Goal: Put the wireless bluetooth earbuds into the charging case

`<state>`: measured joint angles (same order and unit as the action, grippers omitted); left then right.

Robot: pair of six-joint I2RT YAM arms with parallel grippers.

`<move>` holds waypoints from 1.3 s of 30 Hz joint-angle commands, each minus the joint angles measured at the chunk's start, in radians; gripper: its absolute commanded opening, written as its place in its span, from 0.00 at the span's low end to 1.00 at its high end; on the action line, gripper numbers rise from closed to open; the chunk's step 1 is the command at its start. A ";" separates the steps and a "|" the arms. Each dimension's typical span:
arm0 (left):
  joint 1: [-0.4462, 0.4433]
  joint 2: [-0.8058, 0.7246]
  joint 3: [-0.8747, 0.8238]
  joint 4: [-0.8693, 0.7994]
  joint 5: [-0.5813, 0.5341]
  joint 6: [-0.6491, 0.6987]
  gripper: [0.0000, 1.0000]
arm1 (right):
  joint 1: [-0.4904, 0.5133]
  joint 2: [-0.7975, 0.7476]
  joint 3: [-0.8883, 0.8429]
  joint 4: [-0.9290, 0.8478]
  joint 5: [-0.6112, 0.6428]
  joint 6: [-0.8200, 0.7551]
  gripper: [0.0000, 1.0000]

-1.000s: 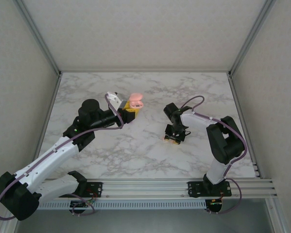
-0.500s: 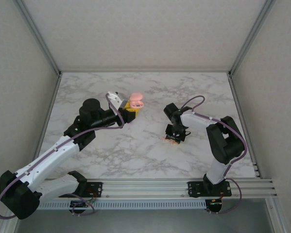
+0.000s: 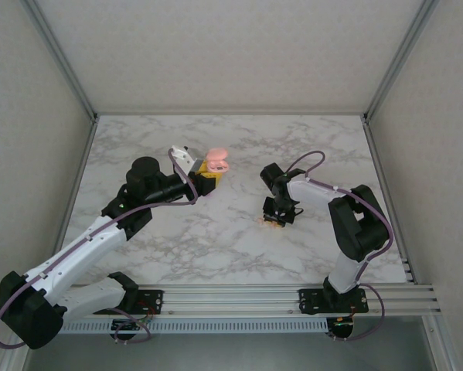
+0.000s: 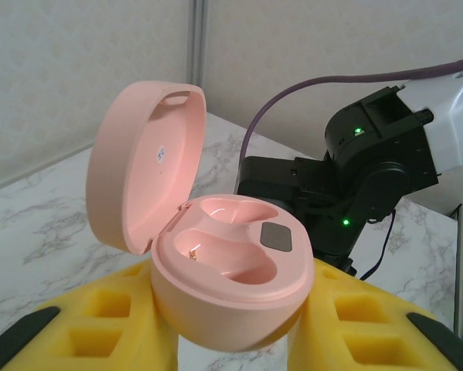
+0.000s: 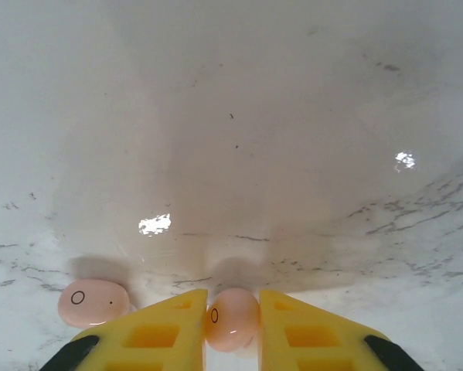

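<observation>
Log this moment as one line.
left gripper: shut on pink case, lid open | right gripper: shut on peach earbud | second earbud: lying on table

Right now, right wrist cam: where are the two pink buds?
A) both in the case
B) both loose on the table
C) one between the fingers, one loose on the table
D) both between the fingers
C: one bud is pinched between the yellow pads of the right gripper, and the other bud lies beside them on the table.
</observation>
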<state>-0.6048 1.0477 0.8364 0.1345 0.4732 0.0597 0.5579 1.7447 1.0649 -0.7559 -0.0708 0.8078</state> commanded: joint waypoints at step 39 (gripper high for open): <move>-0.004 0.018 -0.051 0.265 0.177 0.047 0.17 | 0.010 -0.514 0.359 0.278 -0.558 -0.242 0.19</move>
<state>-0.6064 1.0668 0.7853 0.3504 0.6067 0.0868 0.5594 1.2293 1.3911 -0.5621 -0.4927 0.5858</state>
